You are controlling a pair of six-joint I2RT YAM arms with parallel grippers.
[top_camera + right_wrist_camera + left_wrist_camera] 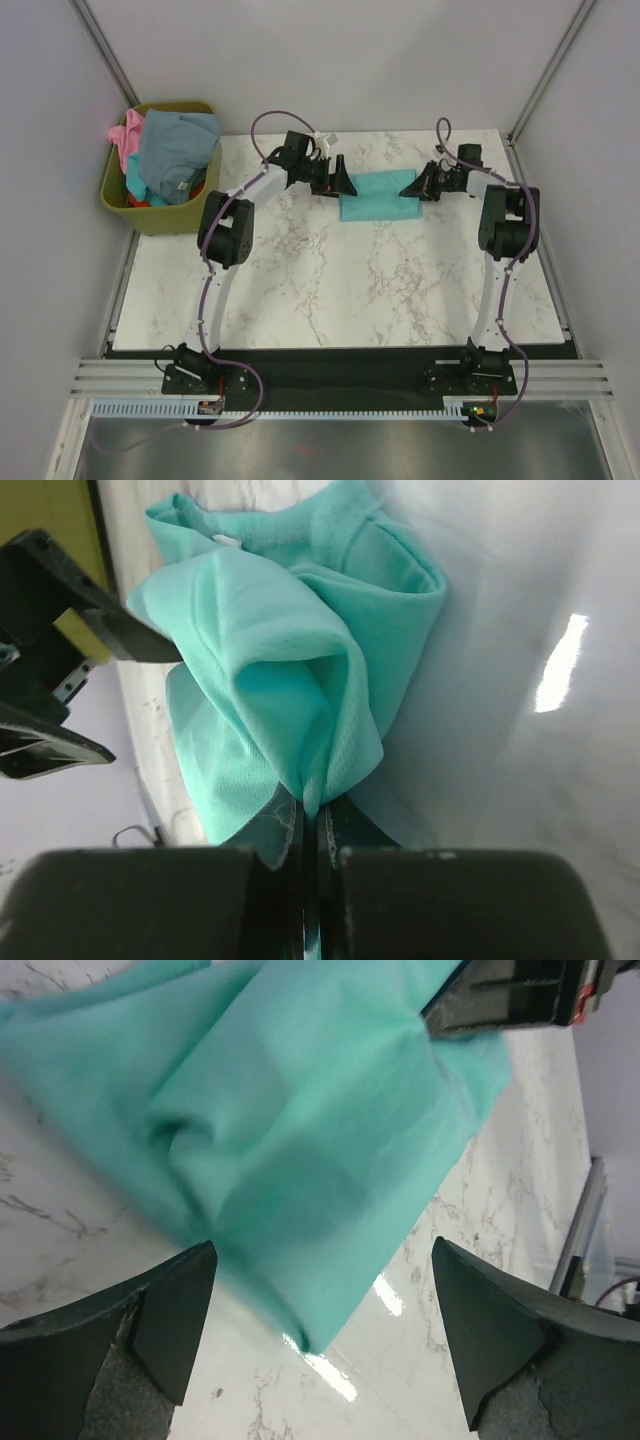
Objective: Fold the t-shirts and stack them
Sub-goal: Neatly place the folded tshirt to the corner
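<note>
Teal t-shirt (pixel 300 680) is nipped by right pincer (pixel 310 820), facing left pincer (pixel 322 1260).

a fold of the teal t-shirt (pixel 300 680) is pinched tight in the right pincer (pixel 308 825); the rest is bunched on the desk (pixel 530 780).

Open marble tabletop (pixel 330 290) runs between the left arm (pixel 225 235) and right arm (pixel 505 235), up to the teal t-shirt (pixel 378 197) at the far edge. The left gripper (pixel 340 181) and right gripper (pixel 424 184) flank that cloth closely. The olive-green bin (pixel 112 192), heaped with t-shirts (pixel 176 148), blocks the far-left corner, and grey walls (pixel 350 60) close in behind.
</note>
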